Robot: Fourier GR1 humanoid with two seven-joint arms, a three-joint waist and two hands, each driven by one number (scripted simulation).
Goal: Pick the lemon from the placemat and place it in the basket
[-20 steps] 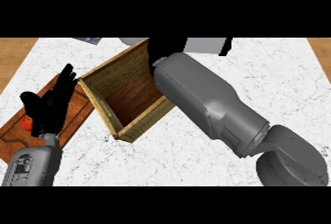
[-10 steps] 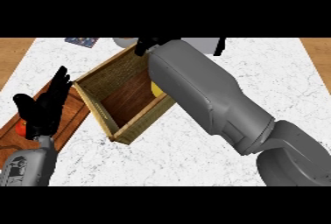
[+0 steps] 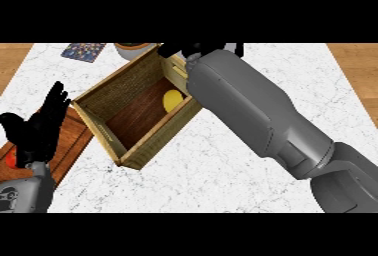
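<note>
The wooden basket stands at an angle on the marble counter, left of centre. The yellow lemon lies on its dark floor by the far right wall, in plain view just left of my right forearm. My right hand hovers over the basket's far corner at the top of the view, fingers spread and apart from the lemon. My left hand rests open, fingers up, over the brown placemat at the left edge.
A small red object lies on the placemat beside my left wrist. A patterned card and a round cup sit at the counter's far edge. Bare marble spreads in front of the basket.
My right forearm has shifted right and away from the basket's inside, uncovering the lemon on its floor. The left hand has shifted a little left and down in the view, still open.
</note>
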